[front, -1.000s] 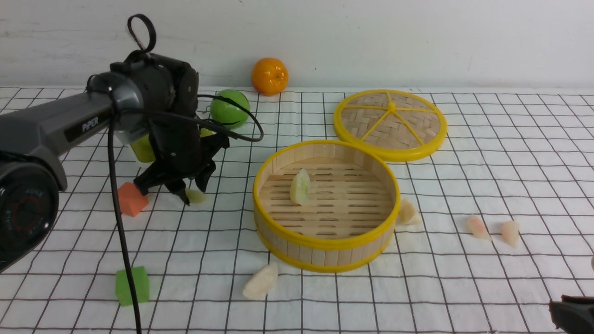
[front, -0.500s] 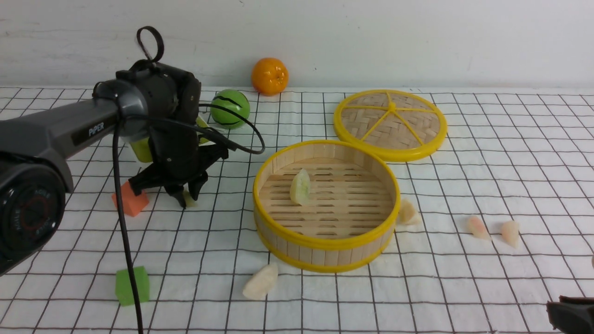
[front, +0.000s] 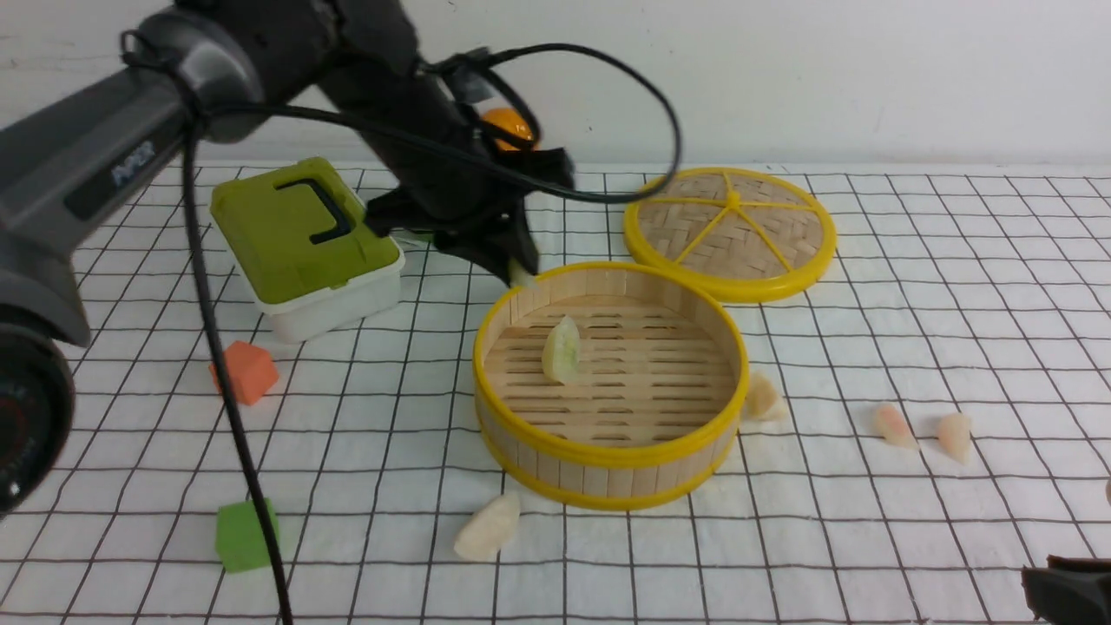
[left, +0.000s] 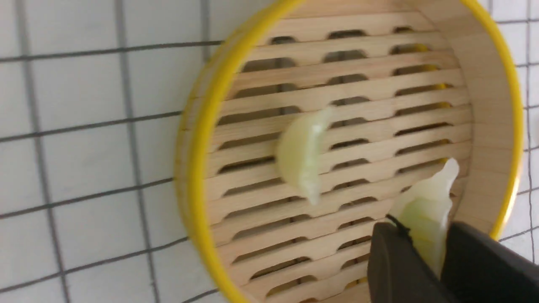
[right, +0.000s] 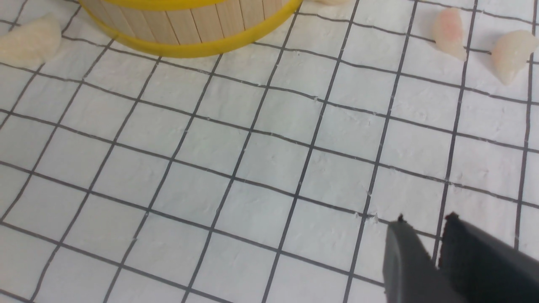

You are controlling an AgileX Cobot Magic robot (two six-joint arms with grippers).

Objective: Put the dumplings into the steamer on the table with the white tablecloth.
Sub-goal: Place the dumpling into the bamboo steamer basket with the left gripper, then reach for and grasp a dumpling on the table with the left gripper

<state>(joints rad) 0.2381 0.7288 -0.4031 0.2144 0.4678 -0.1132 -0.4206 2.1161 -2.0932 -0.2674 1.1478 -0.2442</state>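
The left arm (front: 87, 148) is a smooth grey tube carrying a black label (front: 132, 163) with white lettering, and it meets a large round black joint (front: 22, 408). Its wrist housing (front: 286, 35) is glossy black, and thick black cables (front: 679, 143) run from it. The left end effector (left: 421, 235) has two matte black, flat-sided fingers (left: 391, 265). The right end effector (right: 425, 223) has matching dark fingers (right: 404, 261), with a small nub at one tip.

Six dumplings (front: 562, 349) on the count: two pale green, two pinkish, two whitish; one steamer (front: 599, 476), one woven lid (front: 731, 230), one orange cube (front: 246, 371), one green cube (front: 246, 534), one lidded box (front: 304, 252), one orange fruit (front: 510, 124)
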